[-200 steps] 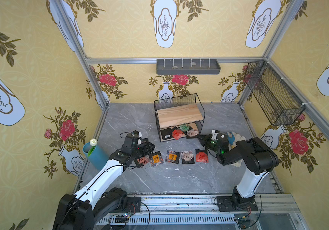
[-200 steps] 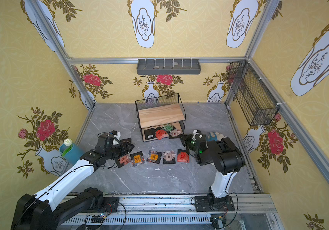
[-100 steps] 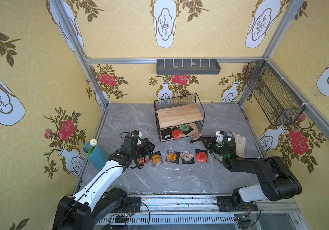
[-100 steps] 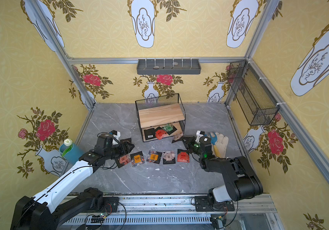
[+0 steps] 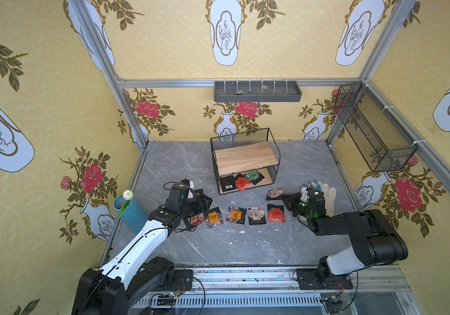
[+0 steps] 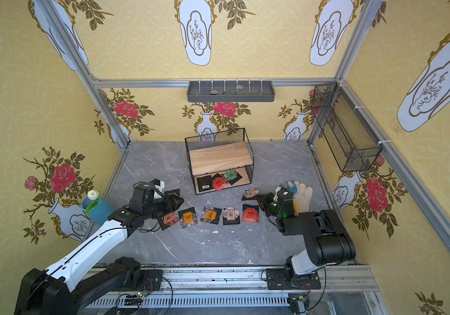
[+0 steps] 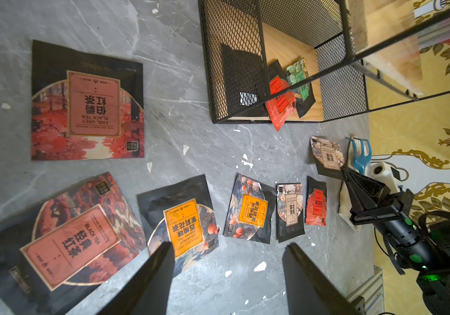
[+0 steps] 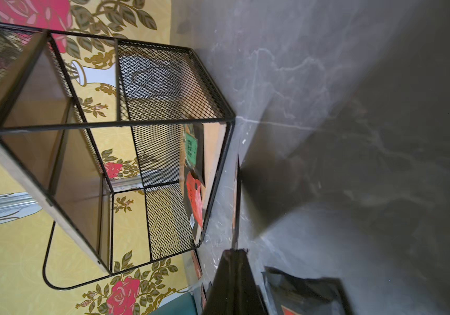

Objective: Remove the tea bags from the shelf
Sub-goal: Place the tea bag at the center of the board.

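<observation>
The shelf (image 5: pixel 245 158) stood at the back middle of the grey marble table (image 5: pixel 218 245). At least three sachets were in sight on its lower board (image 5: pixel 266 177): a black-backed tea bag (image 5: pixel 228 182) with a barcode, a red tea bag (image 5: pixel 241 183) poking out over the front edge, and a green tea bag (image 5: pixel 251 174) further in. The right gripper (image 5: pixel 283 197) was low in front of the shelf's right end, its jaws pinched shut on one corner of a beige tea bag (image 5: pixel 273 192). The right wrist view showed that sachet edge-on, a thin dark strip (image 8: pixel 236 196) running out from the fingertips. Whether it hung clear of the table or brushed it could not be told. A pale glove (image 5: pixel 328 195) lay just beside that gripper. In front of the shelf a row of tea bags (image 5: pixel 236 214) lay flat on the table in both top views, with red, orange and beige fronts up, well apart from the shelf. The left gripper (image 7: pixel 228 245) hovered over the left end of that row with its jaws spread wide and nothing between them. One of its fingers (image 7: pixel 150 272) stood above an orange tea bag (image 7: pixel 183 229), and an Earl Grey tea bag (image 7: pixel 87 103) lay nearby. A blue cup (image 5: pixel 131 214) holding a white flower stood by the left wall.
</observation>
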Controlling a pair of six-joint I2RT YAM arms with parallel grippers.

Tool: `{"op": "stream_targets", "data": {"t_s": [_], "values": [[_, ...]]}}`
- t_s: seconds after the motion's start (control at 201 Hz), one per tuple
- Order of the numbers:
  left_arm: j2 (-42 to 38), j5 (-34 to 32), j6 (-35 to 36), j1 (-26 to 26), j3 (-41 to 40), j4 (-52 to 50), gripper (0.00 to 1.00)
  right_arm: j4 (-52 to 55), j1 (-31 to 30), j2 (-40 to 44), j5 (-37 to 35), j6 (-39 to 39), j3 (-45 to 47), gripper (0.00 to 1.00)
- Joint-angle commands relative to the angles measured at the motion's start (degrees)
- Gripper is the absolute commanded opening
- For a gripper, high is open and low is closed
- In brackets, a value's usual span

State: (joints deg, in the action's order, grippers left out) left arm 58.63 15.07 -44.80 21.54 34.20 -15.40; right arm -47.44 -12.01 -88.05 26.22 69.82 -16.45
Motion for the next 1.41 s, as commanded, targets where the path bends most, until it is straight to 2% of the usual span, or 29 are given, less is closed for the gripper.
{"op": "stream_targets", "data": {"t_s": [0.0, 0.344, 0.483, 0.573, 0.652, 0.936, 1.13, 1.404], "values": [[0.11, 0.31, 0.15, -0.01, 0.08, 1.34, 0.71, -4.15, 0.06, -2.12, 1.83, -0.48, -0.54, 0.00], [0.23, 0.16, 0.24, -0.01, 0.17, 1.25, 0.71, -4.13, 0.99, -4.30, 2.16, -1.35, -0.29, 0.01], [0.34, 0.22, 0.26, -0.01, 0.28, 1.25, 0.71, -3.36, 1.51, -4.65, 2.61, -1.62, -0.54, 0.08], [0.43, 0.35, 0.24, -0.01, 0.42, 1.25, 0.71, -3.04, 1.70, -4.70, 2.61, -1.78, -0.57, 0.19], [0.43, 0.29, 0.24, -0.02, 0.52, 1.25, 0.71, -2.47, 1.87, -4.27, 2.61, -1.88, -0.44, 0.23], [0.30, 0.49, 0.35, 0.00, 0.70, 1.16, 0.71, 7.25, 3.00, 2.83, 1.47, -5.14, -1.34, 0.47], [0.75, 0.55, 0.42, 0.51, 1.09, 1.25, 0.70, 14.88, 3.71, 6.61, 1.42, -7.55, -3.83, 0.49], [2.23, 0.67, 0.50, 3.14, 2.35, 2.12, 0.60, 14.12, 3.61, 5.26, 2.52, -8.12, -5.10, 0.48]]}}
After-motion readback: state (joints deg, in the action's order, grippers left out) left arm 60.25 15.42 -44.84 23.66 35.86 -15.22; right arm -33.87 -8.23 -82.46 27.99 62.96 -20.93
